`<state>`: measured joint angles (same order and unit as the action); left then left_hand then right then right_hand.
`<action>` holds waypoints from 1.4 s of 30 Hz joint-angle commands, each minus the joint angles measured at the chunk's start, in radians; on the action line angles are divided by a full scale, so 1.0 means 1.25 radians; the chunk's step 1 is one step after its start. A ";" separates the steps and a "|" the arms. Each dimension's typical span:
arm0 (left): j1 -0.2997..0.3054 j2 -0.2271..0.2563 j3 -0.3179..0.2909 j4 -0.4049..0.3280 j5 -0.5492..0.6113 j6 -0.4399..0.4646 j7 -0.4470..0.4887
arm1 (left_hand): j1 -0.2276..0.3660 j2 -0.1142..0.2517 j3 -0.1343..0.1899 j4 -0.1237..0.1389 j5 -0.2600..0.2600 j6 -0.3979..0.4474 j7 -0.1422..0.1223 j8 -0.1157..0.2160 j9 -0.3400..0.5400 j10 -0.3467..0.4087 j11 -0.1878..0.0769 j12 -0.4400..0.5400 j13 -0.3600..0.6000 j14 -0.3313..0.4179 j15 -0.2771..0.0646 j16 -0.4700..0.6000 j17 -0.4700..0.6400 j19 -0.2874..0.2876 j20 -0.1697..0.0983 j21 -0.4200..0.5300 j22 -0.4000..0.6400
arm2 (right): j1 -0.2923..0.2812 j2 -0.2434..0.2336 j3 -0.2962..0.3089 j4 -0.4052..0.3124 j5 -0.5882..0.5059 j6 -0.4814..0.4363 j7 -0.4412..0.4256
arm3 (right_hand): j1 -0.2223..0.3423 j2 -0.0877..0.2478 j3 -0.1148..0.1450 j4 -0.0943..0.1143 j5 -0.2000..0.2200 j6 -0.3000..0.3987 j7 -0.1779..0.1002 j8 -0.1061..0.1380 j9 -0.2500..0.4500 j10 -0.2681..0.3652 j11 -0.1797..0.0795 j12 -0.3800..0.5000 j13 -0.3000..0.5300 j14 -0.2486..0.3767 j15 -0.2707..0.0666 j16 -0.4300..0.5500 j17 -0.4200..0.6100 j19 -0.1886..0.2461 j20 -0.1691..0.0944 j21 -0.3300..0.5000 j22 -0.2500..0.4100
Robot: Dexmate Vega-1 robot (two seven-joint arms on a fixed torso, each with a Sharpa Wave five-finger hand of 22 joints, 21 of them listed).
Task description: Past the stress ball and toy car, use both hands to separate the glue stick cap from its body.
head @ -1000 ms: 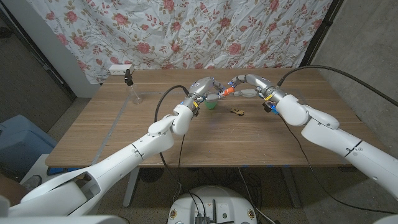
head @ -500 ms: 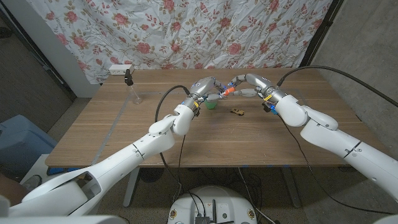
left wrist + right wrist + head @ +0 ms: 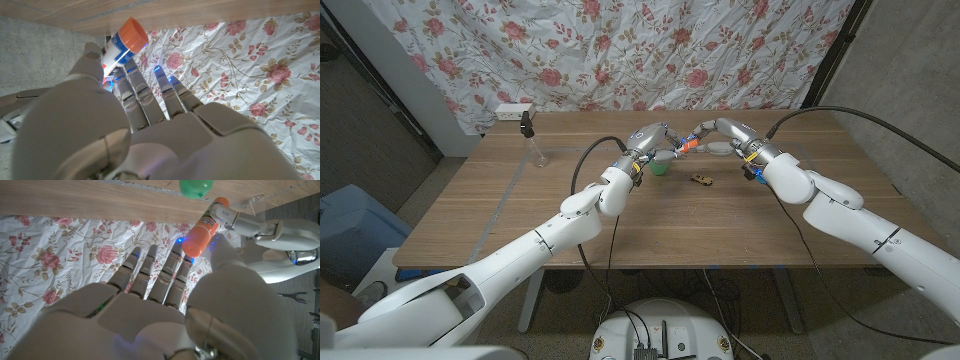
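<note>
While both hands meet above the far half of the table, I have the glue stick between them in the air, past the green stress ball and the small toy car, neither of which my hands touch. My left hand pinches the body end; the left wrist view shows the white-and-blue tube with its orange end cap held against the thumb, the other fingers reaching up straight beside it. My right hand is closing on the long orange cap with the thumb and the fingertips. I judge that a two-ended hold is what the pull needs: only the left hand owns its part so far, and the stick hangs clear of the wood so nothing drags. From the right wrist view the cap looks seated on the body, so the parting is not yet done.

As for writing, the tube's label carries blue and red print, too blurred for me to read any brand. Nothing else on the table bears legible words.
</note>
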<state>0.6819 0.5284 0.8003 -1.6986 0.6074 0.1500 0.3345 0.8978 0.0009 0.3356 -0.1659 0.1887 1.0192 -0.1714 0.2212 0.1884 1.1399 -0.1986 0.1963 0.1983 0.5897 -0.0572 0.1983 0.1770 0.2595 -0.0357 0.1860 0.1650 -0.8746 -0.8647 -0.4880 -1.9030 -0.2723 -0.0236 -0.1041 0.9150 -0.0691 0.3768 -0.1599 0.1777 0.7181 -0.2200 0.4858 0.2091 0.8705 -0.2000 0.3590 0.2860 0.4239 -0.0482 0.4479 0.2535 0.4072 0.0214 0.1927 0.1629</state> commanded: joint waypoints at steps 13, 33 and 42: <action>-0.006 -0.002 0.002 0.012 -0.004 -0.016 0.001 | 0.010 0.024 0.008 0.001 0.003 0.088 0.012 0.002 0.005 0.028 -0.021 0.004 0.002 0.006 -0.108 -0.004 0.001 -0.005 0.000 0.001 0.003 | 0.018 -0.008 0.004 0.030 0.027 0.038 0.027 | 0.022 0.020 -0.010 0.002 0.001 0.050 -0.001 0.018 -0.002 0.039 -0.009 -0.002 0.013 0.026 -0.097 0.027 0.006 0.013 -0.001 -0.003 0.003; -0.001 0.000 0.001 0.006 0.000 -0.018 0.007 | 0.009 0.026 0.009 0.001 0.003 0.087 0.014 0.000 0.005 0.028 -0.021 0.003 0.002 0.006 -0.108 -0.005 0.000 -0.005 0.001 0.001 0.003 | 0.009 -0.009 0.009 0.022 0.025 0.038 0.019 | 0.041 0.037 -0.042 0.005 0.004 0.101 -0.001 0.034 -0.002 0.117 -0.012 -0.002 0.035 0.059 -0.110 0.076 0.011 0.025 -0.013 -0.003 0.003; -0.008 -0.005 0.002 0.022 -0.002 -0.032 0.010 | 0.009 0.027 0.010 0.001 0.003 0.088 0.013 0.000 0.005 0.027 -0.021 0.003 0.002 0.008 -0.109 -0.004 0.001 -0.005 0.000 0.001 0.003 | 0.002 -0.008 0.015 0.010 0.021 0.025 0.009 | 0.061 0.055 -0.052 0.003 0.019 0.134 0.000 0.043 -0.005 0.151 -0.015 -0.005 0.035 0.074 -0.119 0.102 0.024 0.031 -0.031 -0.002 0.003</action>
<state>0.6797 0.5268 0.8021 -1.6880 0.6065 0.1262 0.3420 0.8978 0.0010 0.3356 -0.1659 0.1891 1.0192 -0.1714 0.2160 0.1932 1.1398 -0.1988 0.1962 0.1972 0.5897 -0.0572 0.1983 0.1772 0.2595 -0.0357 0.1861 0.1650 -0.8615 -0.8733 -0.4769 -1.8726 -0.2403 0.0238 -0.0816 0.9768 -0.0074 0.3171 -0.1560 0.1928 0.8722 -0.2201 0.5323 0.2014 1.0473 -0.2165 0.3548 0.3271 0.5060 -0.0483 0.5663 0.2782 0.4427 -0.0074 0.1881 0.1647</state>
